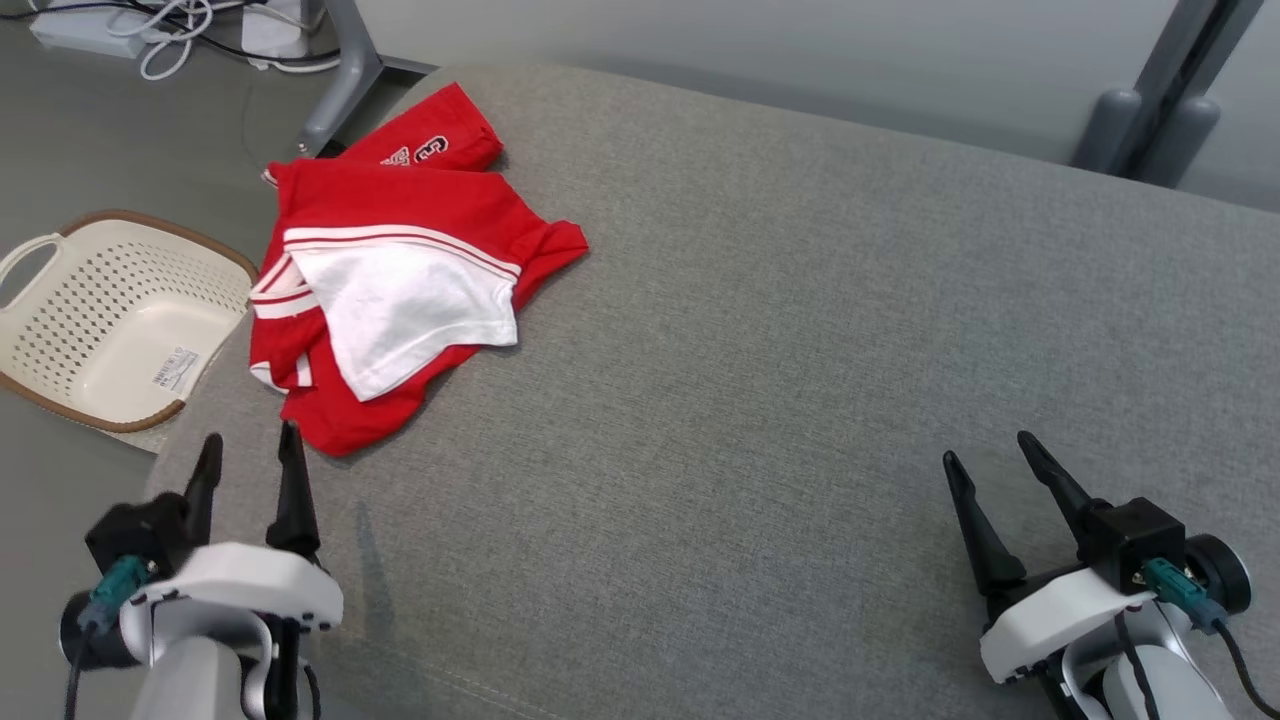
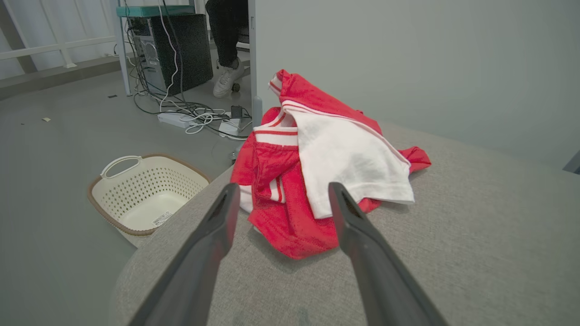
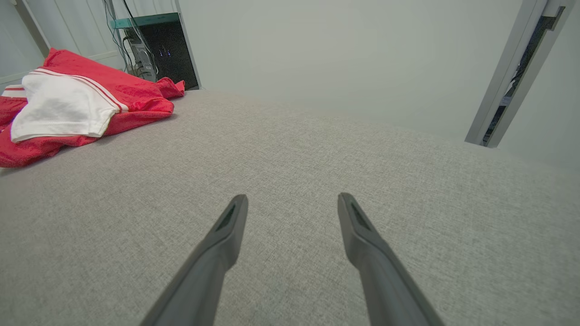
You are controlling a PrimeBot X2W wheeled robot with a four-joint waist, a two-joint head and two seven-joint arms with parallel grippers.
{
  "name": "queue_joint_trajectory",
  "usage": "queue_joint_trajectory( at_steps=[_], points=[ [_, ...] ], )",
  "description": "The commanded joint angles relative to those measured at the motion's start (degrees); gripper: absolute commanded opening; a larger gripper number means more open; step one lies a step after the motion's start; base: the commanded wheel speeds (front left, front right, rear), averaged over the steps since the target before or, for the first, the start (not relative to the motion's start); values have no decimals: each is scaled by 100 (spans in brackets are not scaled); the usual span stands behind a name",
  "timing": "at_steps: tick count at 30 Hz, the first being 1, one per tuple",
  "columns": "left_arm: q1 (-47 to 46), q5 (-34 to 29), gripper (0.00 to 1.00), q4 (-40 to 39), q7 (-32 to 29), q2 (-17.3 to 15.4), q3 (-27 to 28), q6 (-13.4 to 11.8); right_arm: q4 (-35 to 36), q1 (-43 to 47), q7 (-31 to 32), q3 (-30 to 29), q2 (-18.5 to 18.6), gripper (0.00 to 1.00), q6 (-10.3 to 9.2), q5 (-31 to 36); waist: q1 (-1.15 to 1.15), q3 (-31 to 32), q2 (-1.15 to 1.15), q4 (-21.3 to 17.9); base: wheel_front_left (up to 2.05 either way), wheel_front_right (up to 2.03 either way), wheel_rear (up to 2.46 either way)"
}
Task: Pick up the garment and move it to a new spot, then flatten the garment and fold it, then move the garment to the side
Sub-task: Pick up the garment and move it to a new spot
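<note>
Garment (image 1: 400, 290), red with a white panel, is lying crumpled at the far-left corner of the grey upholstered surface (image 1: 760, 380), close to the edge beside the cream basket (image 1: 100, 310) on the floor. Left gripper (image 1: 251, 434) is pointing at it from just beside its near hem, released and holding nothing. Right gripper (image 1: 986, 448) is sitting well apart at the near right, also released and empty.

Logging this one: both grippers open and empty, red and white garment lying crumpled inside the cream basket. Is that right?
Not quite. The head view shows the garment lying crumpled on the grey cushion, not inside the basket, which sits on the floor beside it. The left gripper and right gripper are open and empty.
</note>
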State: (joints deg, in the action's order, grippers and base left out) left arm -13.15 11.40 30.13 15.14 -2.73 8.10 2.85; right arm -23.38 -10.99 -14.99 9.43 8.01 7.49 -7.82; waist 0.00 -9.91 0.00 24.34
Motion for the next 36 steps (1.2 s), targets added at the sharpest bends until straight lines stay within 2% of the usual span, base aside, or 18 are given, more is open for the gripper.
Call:
queue_joint_trajectory(
  at_steps=[1, 4, 12, 18, 24, 26, 27, 28, 29, 36],
  points=[
    [-396, 13, 100, 137, 3, -88, 111, 88, 40, -110, -29, 11, 93, 100, 0, -12, 0, -326, 0, -278, 0, 0, 0],
    [-966, -58, 100, 359, 2, -184, 241, 153, 101, -231, -29, 99, 208, 100, 0, -29, 0, -578, 0, -468, 0, 0, 0],
    [-2309, -103, 100, 1253, 3, -712, 496, 213, 288, -529, -29, 382, 347, 100, 0, -37, 0, -1124, 0, -927, 0, 0, 0],
    [-3170, -137, 100, 2399, -50, -1182, 607, 36, 382, -716, -27, 604, 420, 100, 0, -71, 0, -1427, 0, -1280, 0, 0, 0],
    [-3760, -192, 100, 3582, -729, -1555, 598, -434, 346, -736, -10, 542, 479, 100, 0, -163, 0, -1591, 0, -1551, 0, 0, 0],
    [-3859, -241, 100, 3709, -698, -1627, 553, -502, 326, -718, -9, 496, 491, 100, -1, -181, 0, -1616, 0, -1587, 0, 0, 0],
    [-3877, -214, 78, 3809, -743, -1618, 542, -476, 322, -712, -9, 487, 478, 100, -1, -168, 0, -1622, 0, -1602, 0, 0, 0],
    [-3894, -185, 16, 3870, -731, -1621, 551, -464, 314, -704, -9, 478, 458, 100, -1, -169, 0, -1623, 0, -1616, 0, 0, 0],
    [-3896, -205, 0, 3949, -778, -1640, 523, -455, 298, -700, -8, 478, 439, 100, -1, -175, 0, -1618, 0, -1633, 0, 0, 0],
    [-4019, -200, 0, 4100, -478, -1744, 421, -252, 248, -732, -10, 463, 267, 100, 0, -288, 0, -1403, 0, -1733, 0, 0, 0]
  ],
)
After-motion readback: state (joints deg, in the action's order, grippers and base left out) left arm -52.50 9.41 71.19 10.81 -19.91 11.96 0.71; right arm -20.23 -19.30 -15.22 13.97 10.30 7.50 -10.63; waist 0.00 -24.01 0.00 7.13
